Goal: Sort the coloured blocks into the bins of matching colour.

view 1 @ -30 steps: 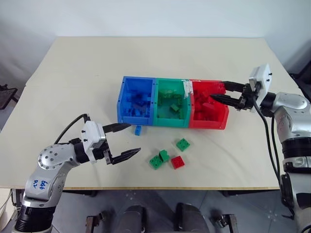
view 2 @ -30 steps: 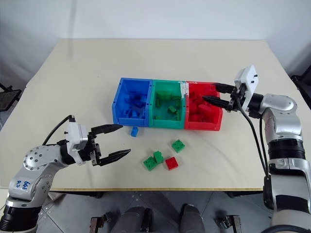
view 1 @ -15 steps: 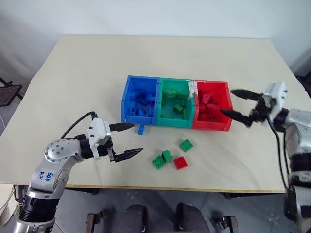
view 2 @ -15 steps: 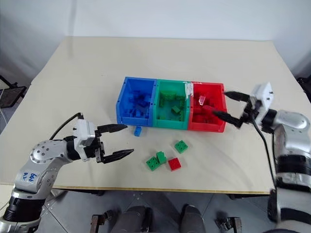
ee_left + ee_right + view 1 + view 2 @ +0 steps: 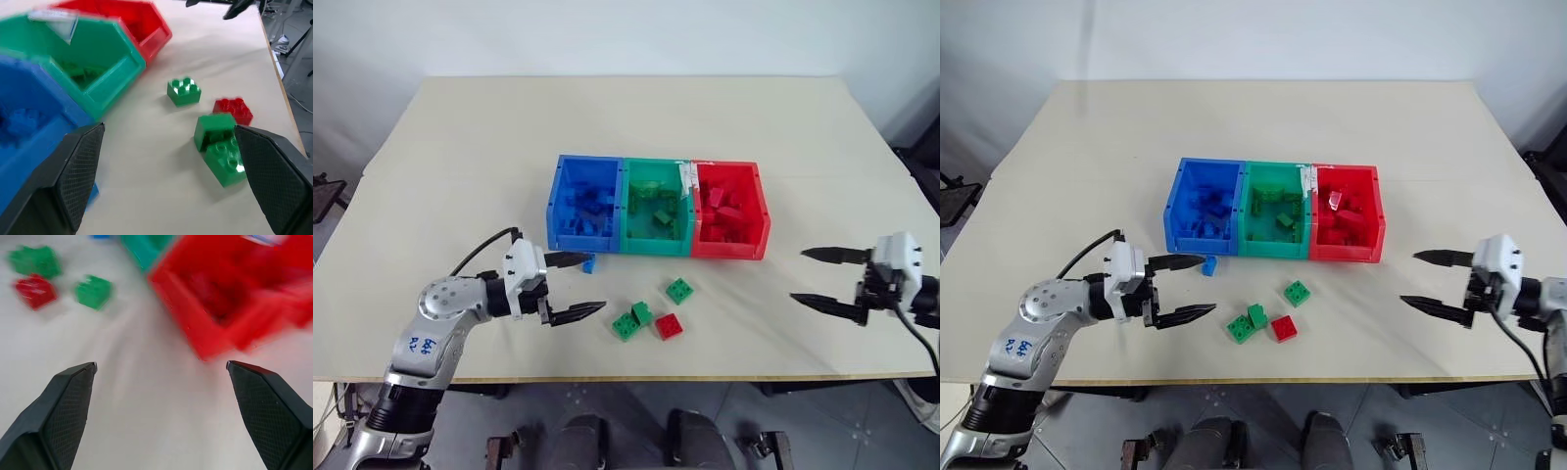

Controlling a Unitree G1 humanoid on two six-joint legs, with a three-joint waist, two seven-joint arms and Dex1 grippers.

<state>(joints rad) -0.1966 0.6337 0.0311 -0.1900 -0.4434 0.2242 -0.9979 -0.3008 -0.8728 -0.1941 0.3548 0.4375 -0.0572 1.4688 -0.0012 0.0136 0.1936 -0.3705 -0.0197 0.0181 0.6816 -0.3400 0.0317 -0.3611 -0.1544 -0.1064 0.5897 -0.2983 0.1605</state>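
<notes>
While three joined open-topped plastic bins sit mid-tabletop in a row, blue, green and red, each holding small studded bricks of its own colour, five bricks lie loose on the smooth pale surface in front. A small blue brick rests just beside the blue bin's front wall. Nearer the edge, a square green brick sits alone, and a square red brick lies just beside two green bricks that touch each other. Left pincer hovers near the blue brick, black textured fingers apart and empty. Right pincer hangs well apart from the bins, fingers spread, empty.
</notes>
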